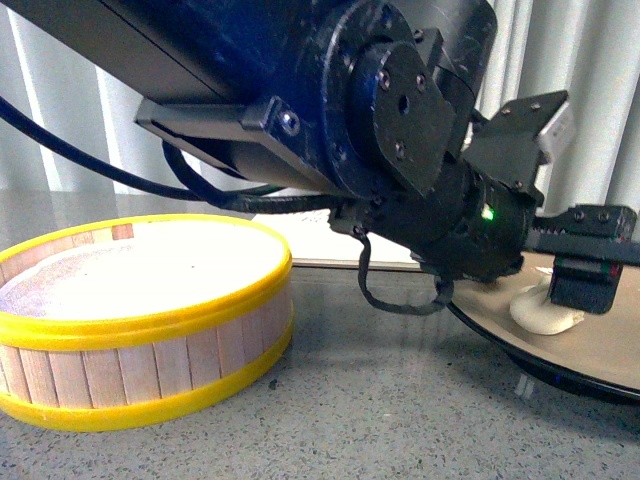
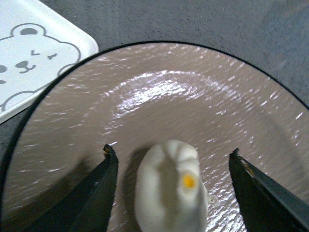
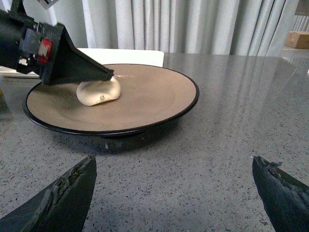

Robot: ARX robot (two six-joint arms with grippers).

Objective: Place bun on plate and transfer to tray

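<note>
Pale curtains hang behind a speckled grey bench (image 3: 217, 159), where the plate (image 3: 195, 93) stands on its black foot. The bun (image 3: 99, 92) lies on the plate, off its centre, towards the side the left arm reaches in from.

The left tool (image 2: 172, 152) straddles the bun with its jaws apart. The left wrist view shows bare plate on both sides of the bun, whose long axis runs along the gap. From the right wrist view one finger tip looks close to the bun's top, and I cannot tell whether they touch.

The right tool (image 3: 174, 160) is spread wide and faces the plate's rim from across bare bench, so it looks better placed to carry the plate. The tray (image 2: 43, 53) lies on the plate's far side from it, just beside the rim. Only the left wrist view shows its bear drawing.
</note>
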